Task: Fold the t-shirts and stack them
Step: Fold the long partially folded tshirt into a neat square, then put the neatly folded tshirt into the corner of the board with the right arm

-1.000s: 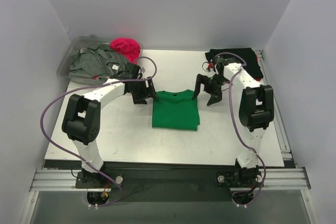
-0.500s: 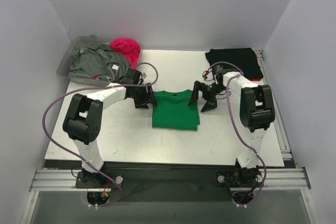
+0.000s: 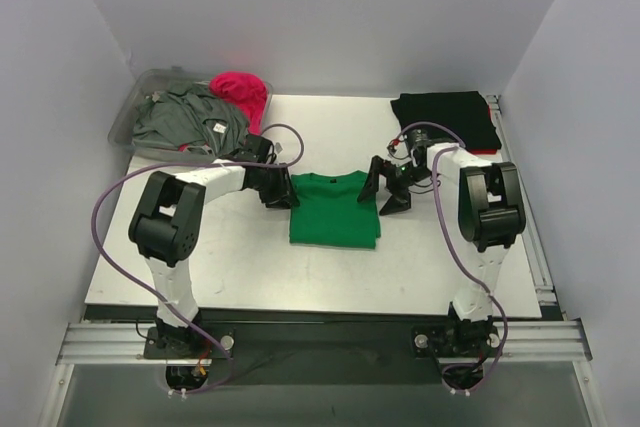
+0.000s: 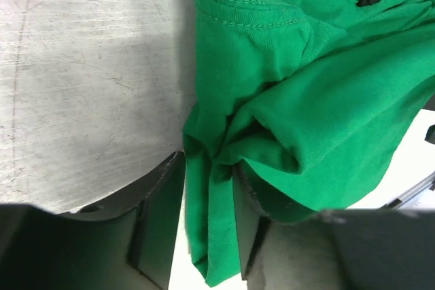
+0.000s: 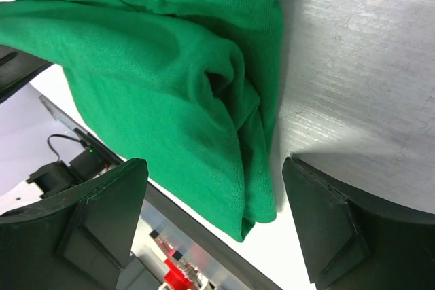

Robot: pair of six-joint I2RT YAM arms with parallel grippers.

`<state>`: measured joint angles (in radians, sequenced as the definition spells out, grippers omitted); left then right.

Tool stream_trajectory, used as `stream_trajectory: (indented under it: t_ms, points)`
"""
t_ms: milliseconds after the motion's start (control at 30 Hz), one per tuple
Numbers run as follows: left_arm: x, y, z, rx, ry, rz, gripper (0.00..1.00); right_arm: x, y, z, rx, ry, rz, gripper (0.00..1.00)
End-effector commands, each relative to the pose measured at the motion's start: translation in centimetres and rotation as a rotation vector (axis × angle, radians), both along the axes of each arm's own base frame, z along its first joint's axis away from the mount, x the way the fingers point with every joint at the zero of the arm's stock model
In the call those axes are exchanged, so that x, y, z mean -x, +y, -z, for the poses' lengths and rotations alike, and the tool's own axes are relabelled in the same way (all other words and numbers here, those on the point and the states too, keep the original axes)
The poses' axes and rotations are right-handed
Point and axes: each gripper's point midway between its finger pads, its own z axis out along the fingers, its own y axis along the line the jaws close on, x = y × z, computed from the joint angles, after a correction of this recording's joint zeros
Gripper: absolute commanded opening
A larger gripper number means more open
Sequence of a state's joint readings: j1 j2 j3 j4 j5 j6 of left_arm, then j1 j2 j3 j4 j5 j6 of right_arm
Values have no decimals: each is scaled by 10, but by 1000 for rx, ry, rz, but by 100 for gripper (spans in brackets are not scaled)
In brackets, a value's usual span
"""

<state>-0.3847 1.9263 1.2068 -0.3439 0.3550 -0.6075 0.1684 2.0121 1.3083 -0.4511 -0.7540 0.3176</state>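
Cloth of the green t-shirt (image 3: 335, 209) is soft, light and limp; we judge the bunched, layered side edges near the collar the best hold. It lies folded at the centre of the table (image 3: 230, 257). The left gripper (image 4: 207, 171) pinches its left edge. The right gripper (image 5: 212, 168) straddles the right edge, jaws spread wide.
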Motion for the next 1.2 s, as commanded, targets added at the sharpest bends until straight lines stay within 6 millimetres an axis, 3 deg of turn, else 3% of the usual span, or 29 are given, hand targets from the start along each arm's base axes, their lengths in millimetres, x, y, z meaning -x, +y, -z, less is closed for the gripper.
stream_trajectory:
  t_ms: [0, 67, 100, 200, 500, 600, 700, 767, 800, 833, 900, 1033, 1167]
  points:
    - [-5, -4, 0, 6, -25, 28, 43, 9, -6, 21, 38, 28, 5, 84]
    - [-4, -2, 3, -3, -18, 33, 38, 10, -4, 26, 37, 30, 6, 84]
    - [-2, -2, 7, -8, -8, 35, 30, 10, -3, 27, 37, 30, 3, 84]
    - [1, 2, 12, -22, 7, 41, 19, 12, 4, 32, 44, 32, -15, 84]
    - [8, 0, 21, 0, 32, 46, 12, 13, 31, 42, 60, 26, -76, 81]
    - [8, -2, 21, 11, 37, 47, 12, 11, 35, 46, 82, 19, -86, 75]
    - [7, -3, 18, 15, 30, 49, 12, 8, 34, 45, 106, 4, -80, 47]
    - [5, -4, 14, 20, 15, 51, 12, 5, 31, 39, 110, -15, -74, 37]
    - [4, -5, 12, 24, 10, 52, 14, 3, 31, 36, 111, -25, -71, 29]
    - [3, -5, 9, 25, 3, 51, 18, 0, 29, 30, 116, -44, -62, 13]
    - [1, -5, 1, 26, -20, 48, 33, -7, 26, 23, 114, -70, -51, 2]
    - [-4, -6, -21, 38, -78, 44, 57, -19, 17, -3, 108, -135, -18, 0]
    - [-4, -5, -50, 57, -145, 36, 62, -29, 1, -24, 132, -197, -21, 0]
